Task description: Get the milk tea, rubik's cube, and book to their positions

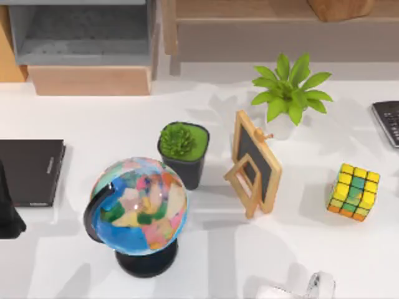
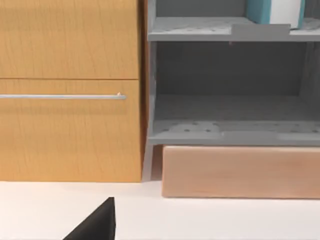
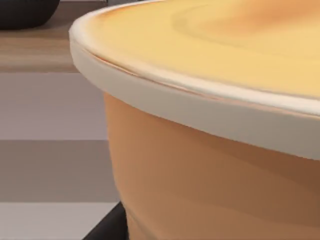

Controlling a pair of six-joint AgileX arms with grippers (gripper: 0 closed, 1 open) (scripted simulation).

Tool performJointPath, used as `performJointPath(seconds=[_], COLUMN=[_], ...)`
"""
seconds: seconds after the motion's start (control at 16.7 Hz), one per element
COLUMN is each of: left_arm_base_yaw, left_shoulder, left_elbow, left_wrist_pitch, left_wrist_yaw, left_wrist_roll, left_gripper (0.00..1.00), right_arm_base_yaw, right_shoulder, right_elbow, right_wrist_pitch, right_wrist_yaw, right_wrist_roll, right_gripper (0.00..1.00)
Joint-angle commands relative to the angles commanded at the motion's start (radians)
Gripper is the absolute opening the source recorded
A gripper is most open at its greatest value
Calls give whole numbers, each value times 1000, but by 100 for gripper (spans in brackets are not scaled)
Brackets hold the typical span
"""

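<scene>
Milk tea [image 3: 210,150] close against right end effector

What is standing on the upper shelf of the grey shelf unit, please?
On the grey shelf unit's upper shelf stands the book, teal cover with white pages. Its upper part is cut off, and the shelf's left part looks bare.

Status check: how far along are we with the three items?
Looks done: the book stands on the upper level of the grey shelf. In hand: the right gripper is close against the milk tea. Remaining: the rubik's cube sits on the table, right side, untouched. The left arm is parked at the left edge.
</scene>
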Motion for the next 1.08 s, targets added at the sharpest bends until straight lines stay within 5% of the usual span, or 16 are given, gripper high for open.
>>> performJointPath(seconds=[0.78,1.08], left_arm_base_yaw=[0,0], left_shoulder=[0,0], left_elbow=[0,0], left_wrist_pitch=[0,0], left_wrist_yaw=[0,0], left_wrist_roll=[0,0], left_gripper=[100,100], right_arm_base_yaw=[-2,-2], right_shoulder=[107,107], right_elbow=[-2,-2], right_wrist_pitch=[107,107], right_wrist_yaw=[0,0], right_wrist_roll=[-3,-3], right_gripper=[0,38])
